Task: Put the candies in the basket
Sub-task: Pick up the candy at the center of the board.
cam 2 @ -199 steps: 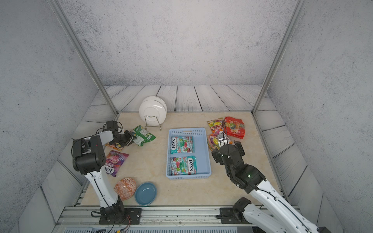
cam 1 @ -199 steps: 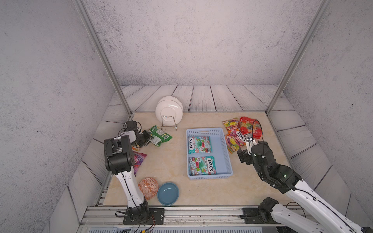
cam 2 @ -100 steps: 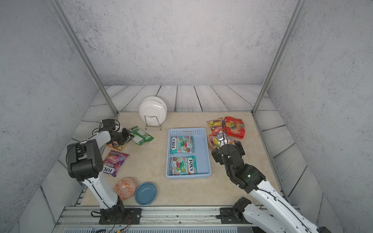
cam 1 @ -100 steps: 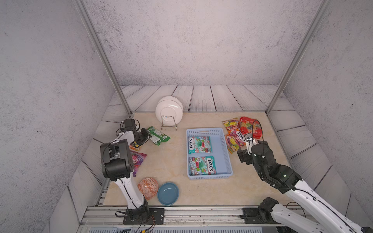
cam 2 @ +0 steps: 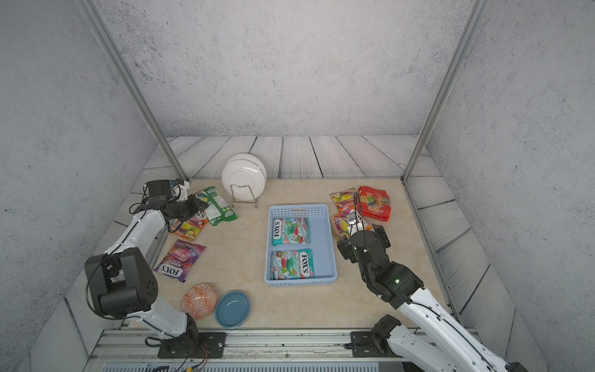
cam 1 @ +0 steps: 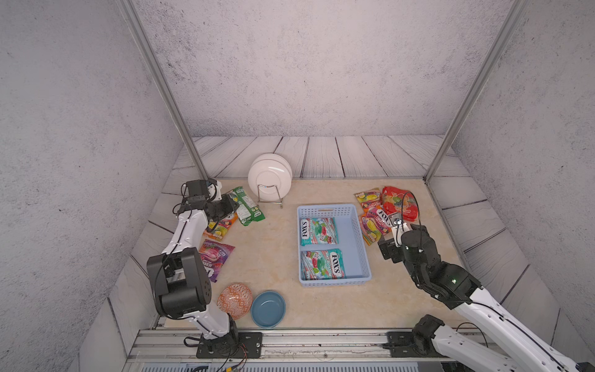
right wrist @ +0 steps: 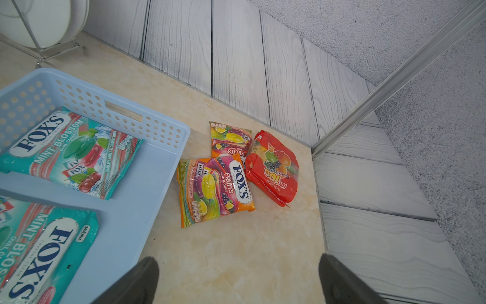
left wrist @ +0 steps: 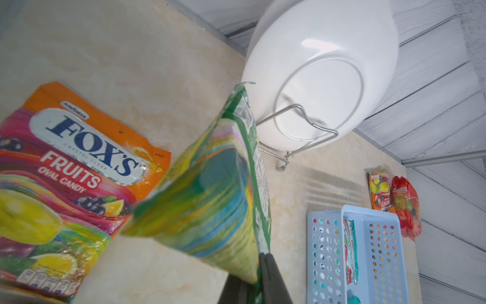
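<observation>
In both top views, the left gripper (cam 1: 232, 206) (cam 2: 197, 206) is pinching the near edge of the green candy bag (cam 1: 249, 206). This bag is hanging in the air beside the wire rack (cam 1: 269, 201) that is holding white plates (cam 1: 269, 175). An orange candy bag (cam 1: 222, 227) is lying partly under that arm, and a purple candy bag (cam 2: 180, 261) is lying nearer the front, both on the surface (cam 1: 267, 251). The basket (cam 1: 325, 210) is sitting mid-surface and holding two teal candy bags (cam 1: 318, 231), one behind the other. The right gripper (cam 2: 362, 241) is hovering just right of the basket, spread wide and holding nothing. Beyond it, two more orange bags (cam 1: 370, 196) and a red candy bag (cam 1: 397, 201) are lying in a cluster. An orange patterned bowl (cam 1: 234, 301) and a blue bowl (cam 1: 268, 308) are sitting side by side at the front.

In the left wrist view, the gripper's dark fingers (left wrist: 271, 279) are clamping a corner of the green candy bag (left wrist: 210, 197), which is raised off the surface. The orange candy bag (left wrist: 73, 171) is lying flat beside it.

In the right wrist view, the fingers (right wrist: 142, 281) are standing far apart over bare surface. The basket (right wrist: 168, 126) is lying just beside the overlapping orange bags (right wrist: 215, 189), and the red candy bag (right wrist: 273, 168) is touching them.
</observation>
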### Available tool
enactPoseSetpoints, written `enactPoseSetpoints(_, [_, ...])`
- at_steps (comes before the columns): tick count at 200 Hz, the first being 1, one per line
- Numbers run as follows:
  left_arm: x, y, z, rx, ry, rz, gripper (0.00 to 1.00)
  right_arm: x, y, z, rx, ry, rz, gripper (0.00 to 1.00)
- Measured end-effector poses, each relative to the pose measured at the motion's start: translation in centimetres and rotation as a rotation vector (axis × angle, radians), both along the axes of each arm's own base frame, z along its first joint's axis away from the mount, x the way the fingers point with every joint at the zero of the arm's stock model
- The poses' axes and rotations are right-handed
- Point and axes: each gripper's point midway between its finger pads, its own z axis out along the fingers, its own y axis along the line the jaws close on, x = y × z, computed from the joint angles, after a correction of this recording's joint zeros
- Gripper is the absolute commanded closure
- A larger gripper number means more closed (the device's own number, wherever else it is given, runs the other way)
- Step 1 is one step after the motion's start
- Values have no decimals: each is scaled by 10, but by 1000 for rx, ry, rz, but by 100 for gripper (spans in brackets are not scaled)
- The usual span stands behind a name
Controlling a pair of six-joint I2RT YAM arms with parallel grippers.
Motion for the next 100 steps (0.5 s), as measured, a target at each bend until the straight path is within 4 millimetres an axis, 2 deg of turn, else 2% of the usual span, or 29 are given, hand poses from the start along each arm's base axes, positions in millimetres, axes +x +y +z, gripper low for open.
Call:
enactPoseSetpoints(31, [-10,-10,36,87,-85,-91,100,0,2,0,7,-1,9,1])
enactPoseSetpoints(56, [-17,-29,71,192,-179,-202,100,0,2,-1,5,3,12,1])
enactPoseSetpoints(77, [-26,-59,98,324,-271,-341,100,0,3,-1,11,1,19,1])
enactPoseSetpoints(100, [-43,-100,112,456,-354,-519,100,0,3,-1,11,-1,19,1])
